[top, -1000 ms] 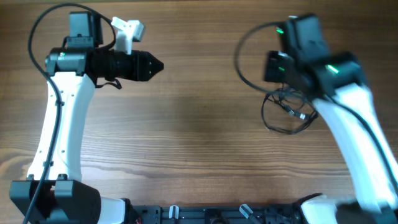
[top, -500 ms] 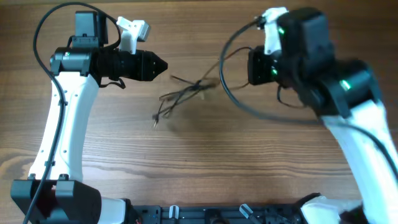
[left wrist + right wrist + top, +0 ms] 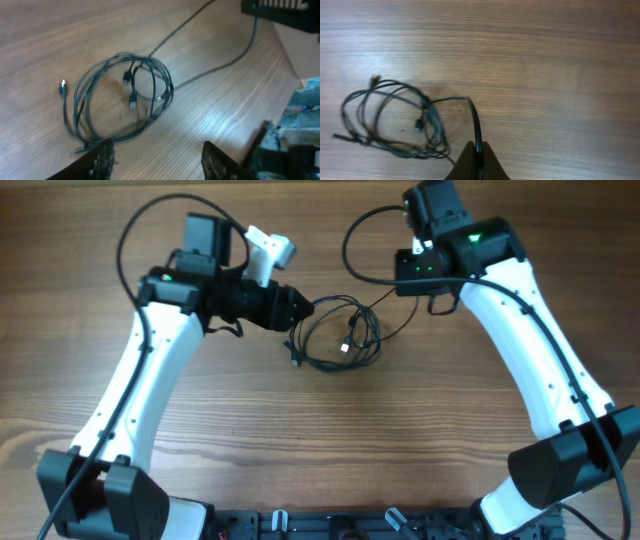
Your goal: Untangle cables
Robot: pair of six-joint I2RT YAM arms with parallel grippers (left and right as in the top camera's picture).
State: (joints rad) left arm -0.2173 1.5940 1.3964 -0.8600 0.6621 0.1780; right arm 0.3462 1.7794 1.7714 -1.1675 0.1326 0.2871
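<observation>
Worktop (image 3: 300, 450): brown wood grain, running left to right in the overhead view. Matte, with a soft glare patch in both wrist views. A dark rail (image 3: 340, 525) runs along the bottom edge of the overhead frame. The left arm (image 3: 130, 410) and right arm (image 3: 540, 370), both white, rise from that edge. At the far right of the left wrist view the worktop ends. Beyond it are a pale surface and blurred clutter; can't make out what.

Cables (image 3: 340, 335): one loose coil of thin black cord, lying flat in the upper centre of the overhead frame, between the two claws. It is a flattened oval, with its long axis roughly left to right in the overhead view. A plug (image 3: 345, 345) lies inside the loop, pointing roughly down-frame. A second plug (image 3: 295, 363) pokes out at the coil's lower left. A strand (image 3: 475, 125) leaves the coil's upper right toward the right arm.

Left claw (image 3: 157, 150): spread, nothing between the fingers. The coil's near edge is just beside one fingertip; contact can't be judged. In the overhead view it points right, at the coil's left end.

Right claw (image 3: 477, 159): pressed together, pinching that strand. The strand runs down-frame and left from the tips and joins the coil. The claw is apart from the coil itself.
</observation>
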